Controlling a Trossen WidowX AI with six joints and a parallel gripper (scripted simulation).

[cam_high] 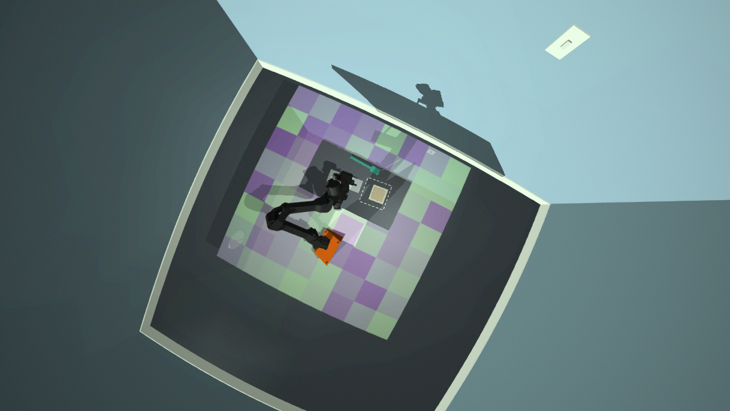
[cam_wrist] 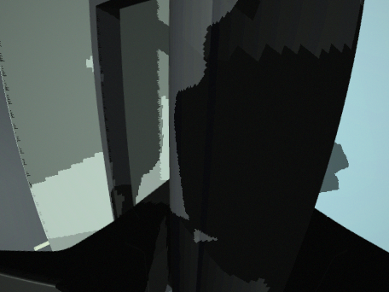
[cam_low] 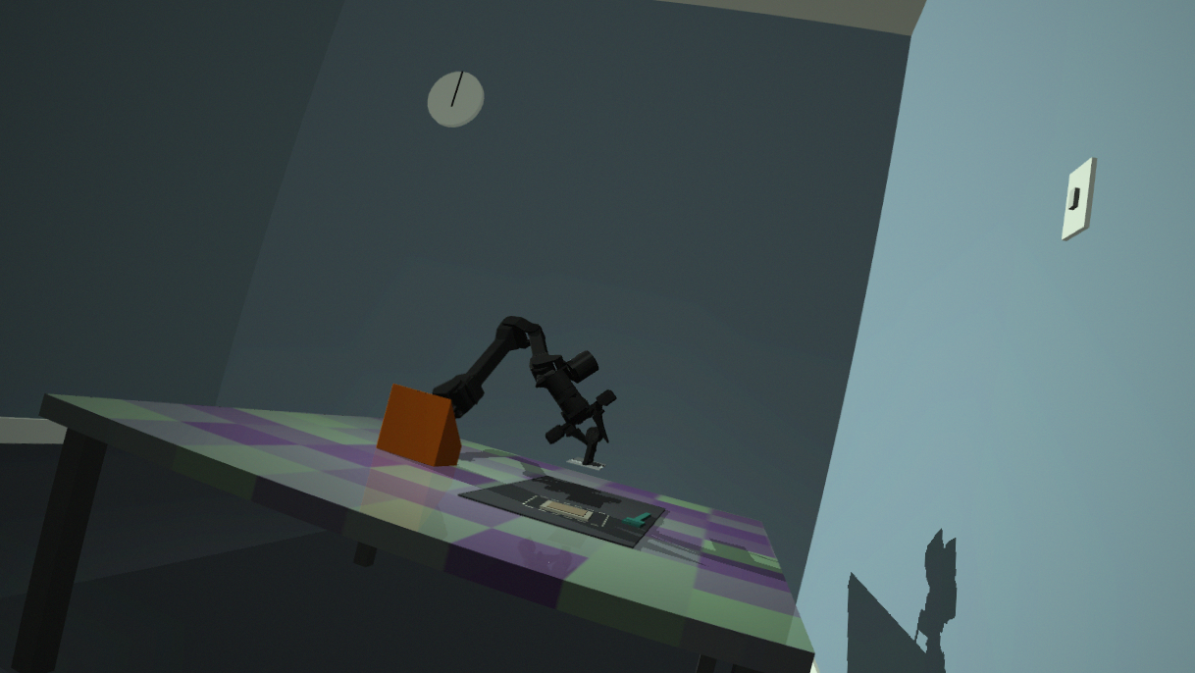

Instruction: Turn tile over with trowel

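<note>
The square tile (cam_high: pixel 377 193) (cam_low: pixel 566 507) lies flat inside the white dashed outline (cam_high: pixel 380 182) on the dark mat (cam_high: pixel 332 153) (cam_low: pixel 501 497), with a plain tan face up. My gripper (cam_high: pixel 351 181) (cam_low: pixel 589 444) is just left of the outline, a little above the mat, shut on the trowel. The trowel's dark handle (cam_wrist: pixel 256 151) fills the wrist view. Its pale blade (cam_high: pixel 356 186) (cam_low: pixel 585 462) hangs below the fingers, apart from the tile.
A teal tool (cam_high: pixel 365 165) (cam_low: pixel 640 520) lies on the mat's far edge, beyond the outline. The arm's orange base block (cam_high: pixel 328 245) (cam_low: pixel 418 424) stands on the checkered table (cam_high: pixel 306 286) (cam_low: pixel 250 451). A wall rises close behind the table's far edge.
</note>
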